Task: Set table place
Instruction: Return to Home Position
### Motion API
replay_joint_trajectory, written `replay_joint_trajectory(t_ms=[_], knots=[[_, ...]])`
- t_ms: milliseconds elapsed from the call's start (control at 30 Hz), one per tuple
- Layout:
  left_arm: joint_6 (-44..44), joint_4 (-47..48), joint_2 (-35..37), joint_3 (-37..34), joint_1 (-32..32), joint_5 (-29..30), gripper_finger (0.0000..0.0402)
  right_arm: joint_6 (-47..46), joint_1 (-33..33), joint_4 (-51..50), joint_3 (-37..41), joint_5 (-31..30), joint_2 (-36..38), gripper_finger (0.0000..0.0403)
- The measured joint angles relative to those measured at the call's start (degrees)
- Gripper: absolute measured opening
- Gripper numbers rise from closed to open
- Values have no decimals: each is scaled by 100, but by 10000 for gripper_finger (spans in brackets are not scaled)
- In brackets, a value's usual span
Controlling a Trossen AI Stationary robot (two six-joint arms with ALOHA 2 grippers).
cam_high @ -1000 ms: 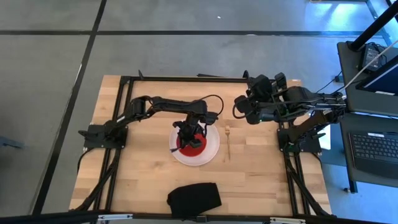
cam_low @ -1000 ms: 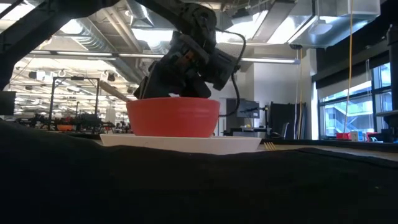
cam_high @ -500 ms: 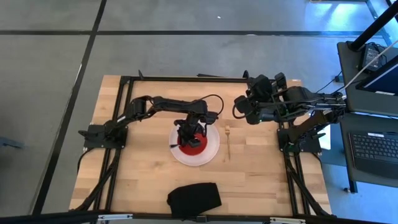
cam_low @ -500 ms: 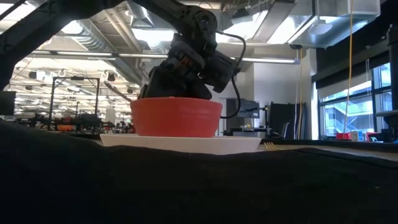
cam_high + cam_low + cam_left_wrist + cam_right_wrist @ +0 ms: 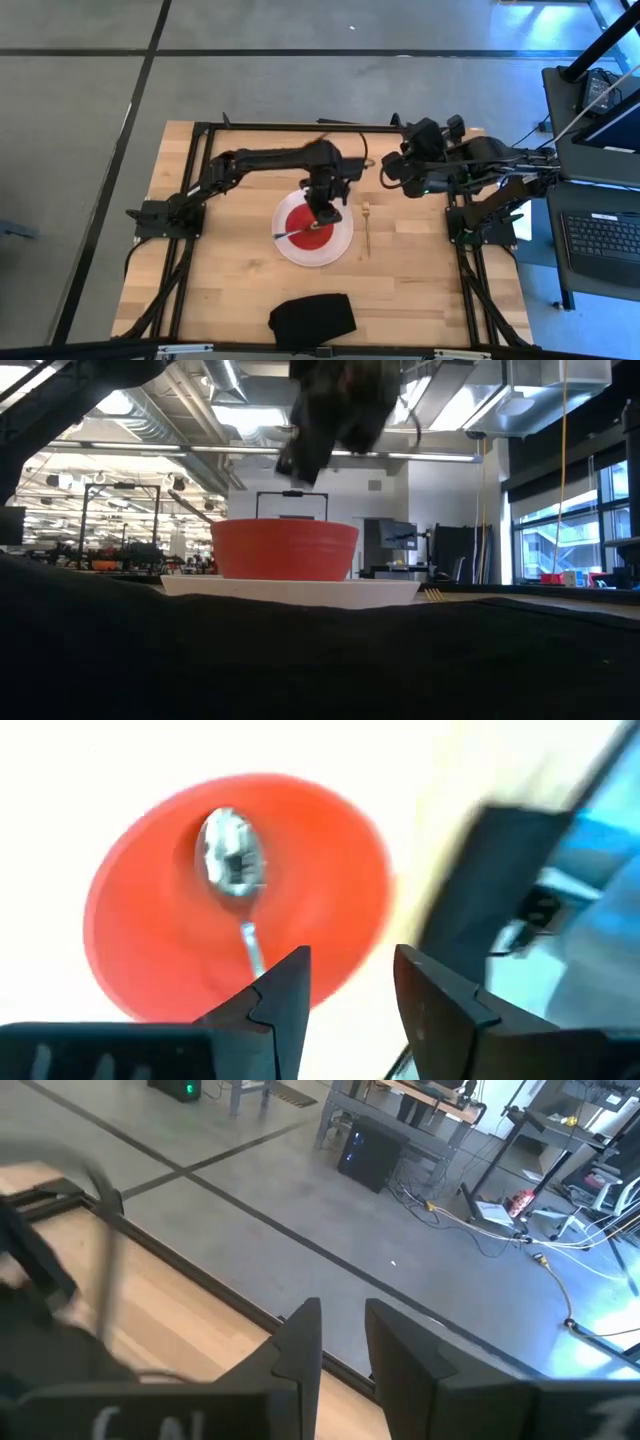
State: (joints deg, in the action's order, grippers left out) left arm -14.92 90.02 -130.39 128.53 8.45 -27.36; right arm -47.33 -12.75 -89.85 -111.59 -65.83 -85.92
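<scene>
We record the spoon (image 5: 232,860) lying in the red bowl (image 5: 300,218) on the white plate (image 5: 340,242), and the fork (image 5: 368,226) on the counter (image 5: 230,280) just beside the plate. The left gripper (image 5: 323,211) hangs above the bowl, fingers apart and empty. The right gripper (image 5: 386,172) is well apart from it, slightly parted and empty.

Near edge, centre – a crumpled black bundle (image 5: 312,320). Far off to the right, a black keyboard (image 5: 608,235) on a dark stand. All round, grey floor (image 5: 80,150) crossed by dark lines.

Pale planked wood tabletop (image 5: 230,290) with matt black metal frame (image 5: 260,126); smooth red bowl (image 5: 150,940); shiny metal spoon (image 5: 232,860); soft dark cloth (image 5: 312,320).
</scene>
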Motion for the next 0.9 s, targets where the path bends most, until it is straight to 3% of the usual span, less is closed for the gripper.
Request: replay_joint_trajectory(t_ms=[100,167,333,400,533,667,800,900], knots=[[4,-25,151,619,5,165,135,-26,-99,-9,0,63,246,85],[0,-280,533,568,6,380,131,-113,-214,-15,-2,232,463,85],[-1,50,1503,526,2,1994,122,-270,-618,-14,186,430,976,85],[28,-19,1956,510,-20,2261,118,-317,-818,-14,465,440,1195,85],[267,9,3075,539,-213,2269,112,-600,-1325,3,1303,414,1757,85],[-174,1,3999,518,-460,2788,108,-1197,-1861,316,2399,24,2358,85],[-871,-81,4992,534,-906,3572,104,-1213,-2323,1561,3594,-930,2866,85],[-1084,-544,5540,359,-1314,3989,101,-1022,-2442,2801,4287,-1065,3091,85]])
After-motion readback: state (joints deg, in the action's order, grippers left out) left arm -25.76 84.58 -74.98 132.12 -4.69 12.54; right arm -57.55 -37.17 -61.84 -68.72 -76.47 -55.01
